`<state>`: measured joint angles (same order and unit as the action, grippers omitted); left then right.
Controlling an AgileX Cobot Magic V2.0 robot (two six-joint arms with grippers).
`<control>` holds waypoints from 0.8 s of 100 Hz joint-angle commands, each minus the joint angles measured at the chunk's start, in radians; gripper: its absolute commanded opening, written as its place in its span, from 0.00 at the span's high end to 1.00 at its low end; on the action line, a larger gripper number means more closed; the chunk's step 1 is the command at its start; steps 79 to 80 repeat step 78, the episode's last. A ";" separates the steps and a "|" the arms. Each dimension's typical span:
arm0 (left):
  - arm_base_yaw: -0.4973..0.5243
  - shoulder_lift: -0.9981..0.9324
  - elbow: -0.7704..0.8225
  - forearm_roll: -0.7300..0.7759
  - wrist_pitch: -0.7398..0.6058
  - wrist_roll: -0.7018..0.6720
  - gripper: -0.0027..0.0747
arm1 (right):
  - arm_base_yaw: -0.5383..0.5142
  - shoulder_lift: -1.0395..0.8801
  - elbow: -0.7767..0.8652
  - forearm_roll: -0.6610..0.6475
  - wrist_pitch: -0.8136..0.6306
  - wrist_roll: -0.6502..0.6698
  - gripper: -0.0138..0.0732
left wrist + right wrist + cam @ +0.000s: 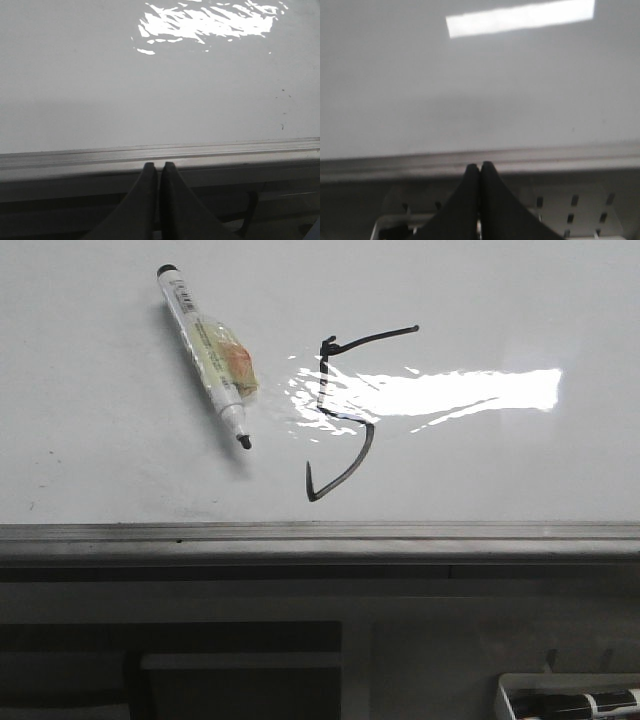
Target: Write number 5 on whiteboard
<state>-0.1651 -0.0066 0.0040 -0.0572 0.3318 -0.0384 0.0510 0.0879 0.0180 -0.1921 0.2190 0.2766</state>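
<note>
Glossy white, the whiteboard point(120, 490) fills most of the front view w/ a grey metal rail point(320, 532) along its near edge and a hard strip of glare point(450, 390) across the middle. We see the number 5 point(345, 415) already drawn near the centre: thin black line, slanted top stroke rising to the right, short vertical partly washed out by the glare, then an angular hooked bottom ending in a sharp point toward the rail. Just left of it, not touching, lies an uncapped marker point(208, 355), long axis diagonal, cap end up-left and away from us, tip pointing down-right toward the digit's lower half. Both our arms sit back behind the rail, off the board: left gripper point(159, 167) has its fingers pressed together w/ nothing between them, right gripper point(480, 170) the same, closed and empty. Neither wrist view shows the digit or the marker, only bare board and glare, so which arm is nearer we judge from the front view alone: the marker is left of centre, so prob. closer to the left arm, and the digit lies forward and a bit right of it. We reckon the writing is done. A tray point(570, 700) w/ dark items sits below the rail at lower right
</note>
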 commanded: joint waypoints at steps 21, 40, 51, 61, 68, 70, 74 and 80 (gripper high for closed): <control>0.003 -0.024 0.017 -0.010 -0.061 -0.008 0.99 | -0.007 -0.068 0.021 0.059 0.068 -0.070 0.90; 0.003 -0.024 0.017 -0.010 -0.061 -0.008 0.99 | -0.007 -0.117 0.021 0.059 0.089 -0.070 0.90; 0.003 -0.024 0.017 -0.010 -0.061 -0.008 0.99 | -0.007 -0.117 0.021 0.059 0.093 -0.070 0.90; 0.003 -0.024 0.017 -0.010 -0.061 -0.008 0.99 | -0.007 -0.117 0.021 0.059 0.093 -0.070 0.90; 0.003 -0.024 0.017 -0.010 -0.061 -0.008 0.99 | -0.007 -0.117 0.021 0.059 0.093 -0.070 0.90; 0.003 -0.024 0.017 -0.010 -0.061 -0.008 0.99 | -0.007 -0.117 0.021 0.059 0.093 -0.070 0.90; 0.003 -0.024 0.017 -0.010 -0.061 -0.008 0.99 | -0.007 -0.117 0.021 0.059 0.093 -0.070 0.90; 0.003 -0.024 0.017 -0.010 -0.061 -0.008 0.99 | -0.007 -0.117 0.021 0.059 0.093 -0.070 0.90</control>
